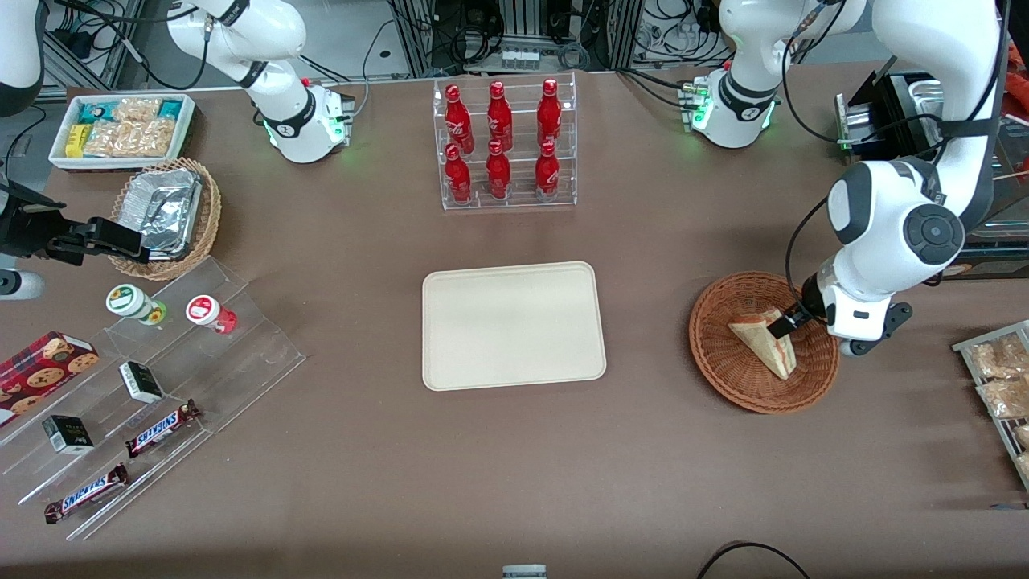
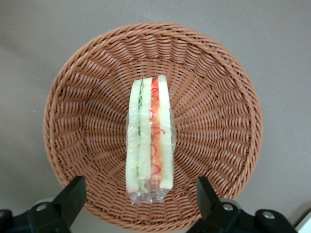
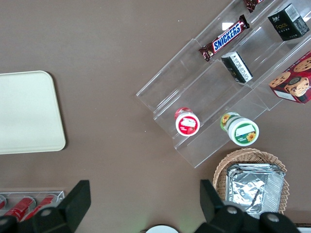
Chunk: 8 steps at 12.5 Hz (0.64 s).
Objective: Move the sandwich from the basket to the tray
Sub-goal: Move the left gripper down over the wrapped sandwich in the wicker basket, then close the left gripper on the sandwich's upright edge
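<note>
The sandwich (image 1: 762, 344) is a plastic-wrapped wedge lying in the round reddish-brown wicker basket (image 1: 727, 378) toward the working arm's end of the table. In the left wrist view the sandwich (image 2: 149, 133) shows its red, white and green cut edge in the middle of the basket (image 2: 221, 121). My gripper (image 1: 784, 326) hangs well above the sandwich, open; its black fingers are still well clear of the wedge, gripper (image 2: 140, 190). The cream tray (image 1: 513, 326) lies flat mid-table with nothing on it, beside the basket; the tray (image 3: 29, 111) also shows in the right wrist view.
A clear rack of red bottles (image 1: 504, 145) stands farther from the front camera than the tray. A clear stepped shelf (image 1: 153, 378) with snack bars and cups, a tan basket with foil container (image 1: 165, 213) and a white snack bin (image 1: 120, 129) sit toward the parked arm's end. A wire rack of packets (image 1: 1001, 378) lies beside the basket.
</note>
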Each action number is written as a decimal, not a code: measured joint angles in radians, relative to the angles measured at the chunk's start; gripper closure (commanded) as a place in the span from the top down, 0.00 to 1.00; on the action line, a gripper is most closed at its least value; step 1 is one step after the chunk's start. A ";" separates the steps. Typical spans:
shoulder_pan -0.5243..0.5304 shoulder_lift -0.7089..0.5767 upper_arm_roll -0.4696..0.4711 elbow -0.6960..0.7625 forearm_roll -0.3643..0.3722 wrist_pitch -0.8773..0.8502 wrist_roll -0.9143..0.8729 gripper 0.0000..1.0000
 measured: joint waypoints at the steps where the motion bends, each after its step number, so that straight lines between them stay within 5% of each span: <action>1: -0.001 0.010 -0.002 0.000 0.000 0.013 -0.011 1.00; 8: -0.004 0.082 -0.004 -0.006 -0.001 0.091 -0.028 1.00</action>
